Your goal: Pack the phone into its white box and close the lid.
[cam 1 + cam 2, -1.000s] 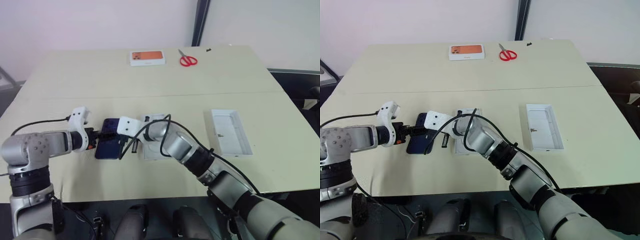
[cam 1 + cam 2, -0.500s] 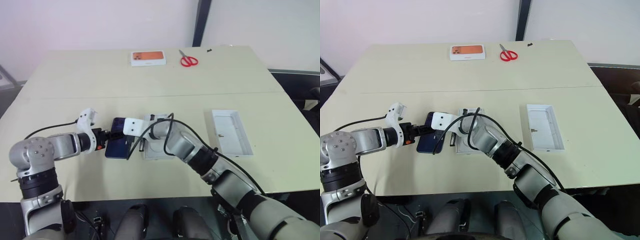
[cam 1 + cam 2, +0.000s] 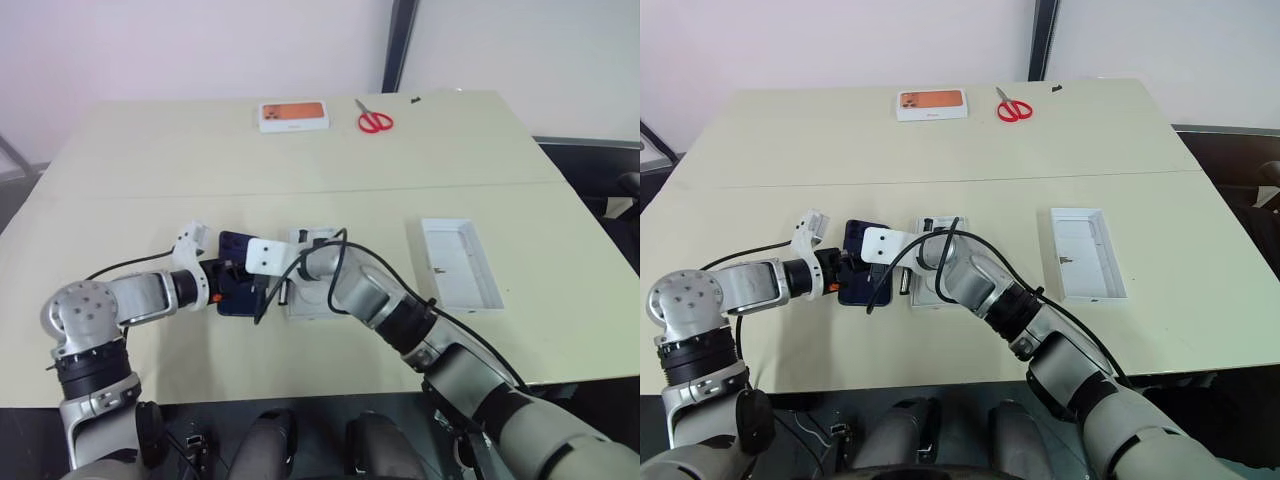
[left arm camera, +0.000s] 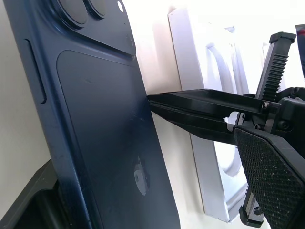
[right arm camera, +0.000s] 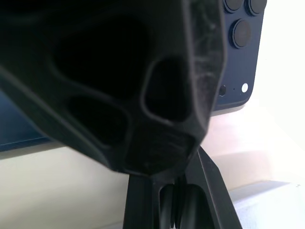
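Phone back and camera cluster outward, between one finger of the spread left hand (image 3: 226, 283) and the closed right fingertips; hands placed at the long edges, probably so the phone can be carried sideways to the white box (image 3: 312, 290) lying just beside it. Right hand (image 3: 892, 282) pressed together, tips resting at the phone's near-box edge, seemingly steadying or guiding it rather than gripping. Lid (image 3: 457, 264) parked well apart toward the right side of the desk, inside up, leaving the box mouth free. Box interior largely covered by the right wrist and cable; cannot tell whether an insert sits inside. Phone screen side hidden. Contact of left fingers with the phone's far edge hard to make out in head views; left wrist view shows only one of them at the phone.
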